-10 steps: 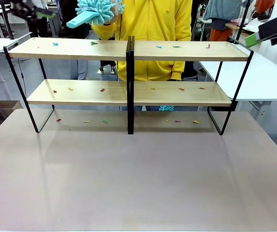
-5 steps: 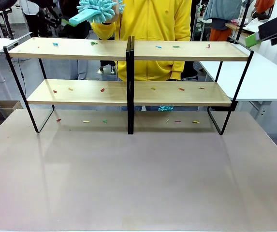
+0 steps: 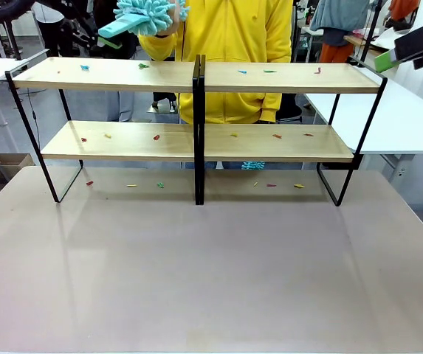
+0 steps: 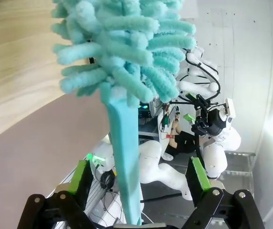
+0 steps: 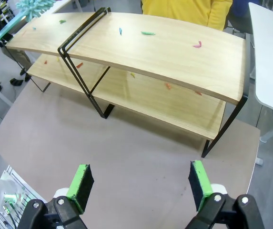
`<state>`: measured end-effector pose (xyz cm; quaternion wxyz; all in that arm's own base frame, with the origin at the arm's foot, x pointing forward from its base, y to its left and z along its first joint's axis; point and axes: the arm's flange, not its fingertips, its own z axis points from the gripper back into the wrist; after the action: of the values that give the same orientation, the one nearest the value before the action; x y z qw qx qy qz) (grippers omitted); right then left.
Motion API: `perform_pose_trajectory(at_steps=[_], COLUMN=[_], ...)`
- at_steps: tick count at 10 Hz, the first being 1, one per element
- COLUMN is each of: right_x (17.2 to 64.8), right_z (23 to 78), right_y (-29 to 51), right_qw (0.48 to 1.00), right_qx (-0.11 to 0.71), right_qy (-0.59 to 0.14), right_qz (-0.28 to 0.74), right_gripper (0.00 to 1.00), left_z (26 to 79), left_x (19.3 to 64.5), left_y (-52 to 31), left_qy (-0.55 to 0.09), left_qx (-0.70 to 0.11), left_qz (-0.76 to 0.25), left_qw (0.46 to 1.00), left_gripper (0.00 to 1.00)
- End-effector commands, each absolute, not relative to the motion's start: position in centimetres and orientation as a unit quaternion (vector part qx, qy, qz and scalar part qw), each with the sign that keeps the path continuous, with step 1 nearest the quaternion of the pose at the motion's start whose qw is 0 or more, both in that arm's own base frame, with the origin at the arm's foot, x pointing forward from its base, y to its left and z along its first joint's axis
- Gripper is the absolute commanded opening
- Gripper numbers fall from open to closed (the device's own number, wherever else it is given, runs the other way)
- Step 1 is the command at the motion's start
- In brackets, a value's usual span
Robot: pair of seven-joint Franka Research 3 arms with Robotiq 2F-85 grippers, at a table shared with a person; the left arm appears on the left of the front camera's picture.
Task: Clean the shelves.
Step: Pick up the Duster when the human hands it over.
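Note:
The shelves (image 3: 285,77) stand across the far half of the table, two light wooden boards on a black frame, seen from above as the shelves (image 5: 174,57) in the right wrist view. Small coloured scraps (image 3: 156,137) lie on both boards and on the tabletop beneath. Behind the rack, a person in yellow holds up a teal fluffy duster (image 3: 146,15). My left gripper (image 3: 93,33) is open at the top left, and the duster's handle (image 4: 126,157) hangs between its fingers (image 4: 81,176) without touching. My right gripper (image 5: 140,186) is open and empty, high at the right.
The grey-brown tabletop (image 3: 211,273) spreads in front of the rack. White tables (image 3: 410,118) stand at the right and far left. My right gripper (image 3: 396,55) hovers in front of the rack, off to the right. A cardboard box (image 3: 8,164) sits on the floor at left.
My left gripper has moved right, up to the duster's handle. The person has raised the duster slightly. The right arm has not moved.

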<state>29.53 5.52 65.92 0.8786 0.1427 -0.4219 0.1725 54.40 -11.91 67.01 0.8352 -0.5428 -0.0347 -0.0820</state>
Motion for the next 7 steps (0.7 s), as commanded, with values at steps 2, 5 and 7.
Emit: perform_pose_trajectory(at_steps=[2,5,7], right_x=[29.58,29.58,29.58], right_z=[65.96,65.96,65.96], right_y=[5.41,5.41,5.41], right_qw=[0.878,0.878,0.878], right_qx=[0.144,0.144,0.144], right_qy=[-0.422,-0.422,-0.422], right_qz=[0.172,0.172,0.172], right_gripper=[1.0,1.0,1.0], left_z=[65.95,65.95,66.02], left_x=[53.82,53.62,53.47], left_y=[-12.63,-12.66,-12.66], left_qy=[-0.038,-0.058,-0.066], left_qx=[-0.54,-0.546,-0.546], left_qz=[-0.075,-0.079,-0.081], left_qw=[0.838,0.832,0.831], left_gripper=[1.0,0.0,0.0])
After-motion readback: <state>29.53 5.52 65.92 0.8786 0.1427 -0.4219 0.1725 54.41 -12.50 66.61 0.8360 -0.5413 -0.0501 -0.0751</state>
